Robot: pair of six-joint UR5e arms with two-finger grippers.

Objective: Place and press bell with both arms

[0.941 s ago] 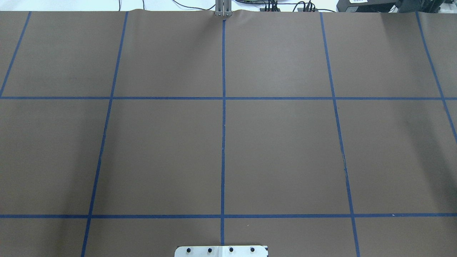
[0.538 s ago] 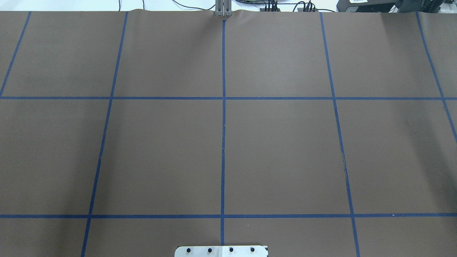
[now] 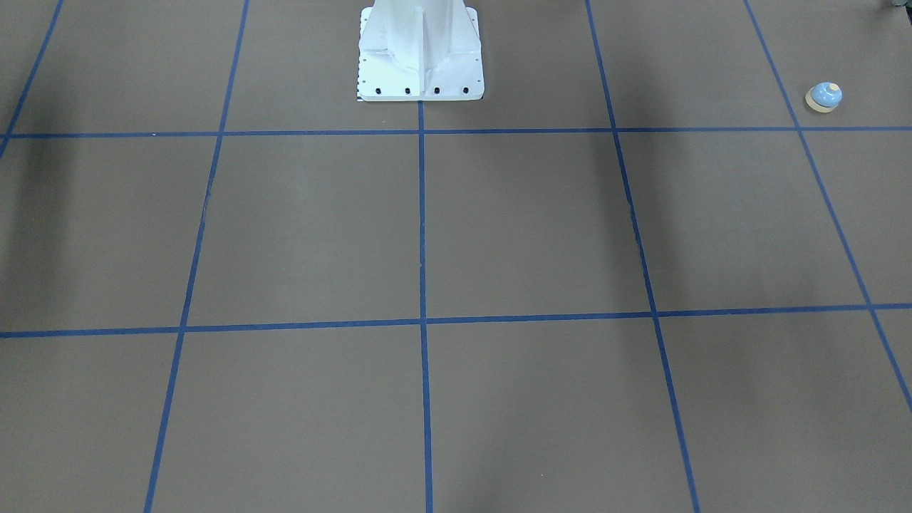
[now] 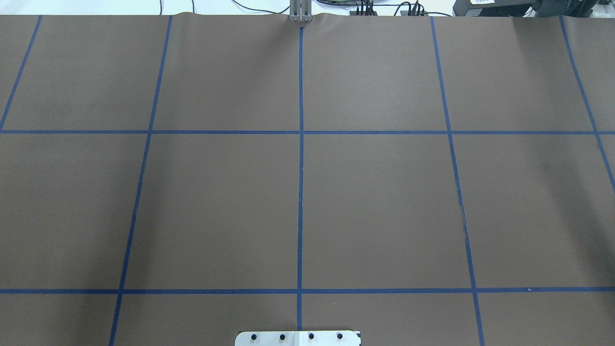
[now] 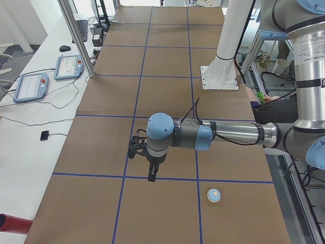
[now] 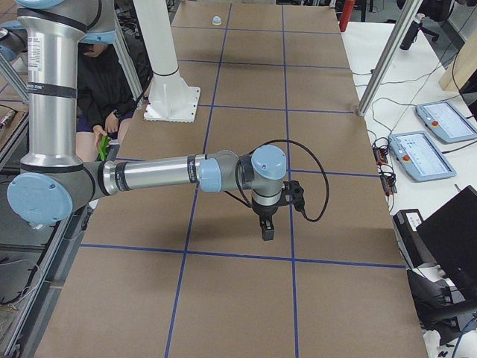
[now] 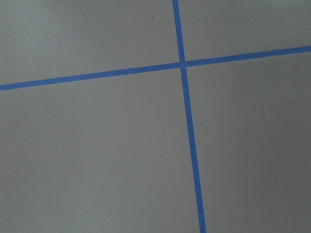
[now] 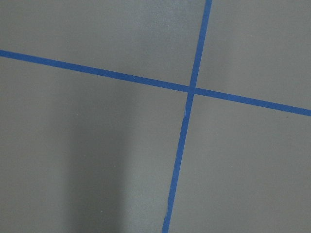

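The bell [image 3: 824,97], a small light-blue dome on a cream base, stands on the brown mat near the table's end on my left side. It also shows in the exterior left view [image 5: 214,195] and far off in the exterior right view [image 6: 216,20]. My left gripper [image 5: 151,175] hangs fingers-down above the mat, a short way from the bell and not touching it. My right gripper [image 6: 267,231] hangs above the mat near the other end. Both grippers show only in the side views, so I cannot tell whether they are open or shut. Both wrist views show only mat and blue tape.
The white bolted pedestal [image 3: 420,53] stands at the robot's edge of the table. Blue tape lines [image 4: 300,192] divide the mat into squares. Metal posts [image 5: 76,38] and teach pendants [image 6: 421,155] stand along the far side. A person [image 6: 112,82] sits behind the pedestal.
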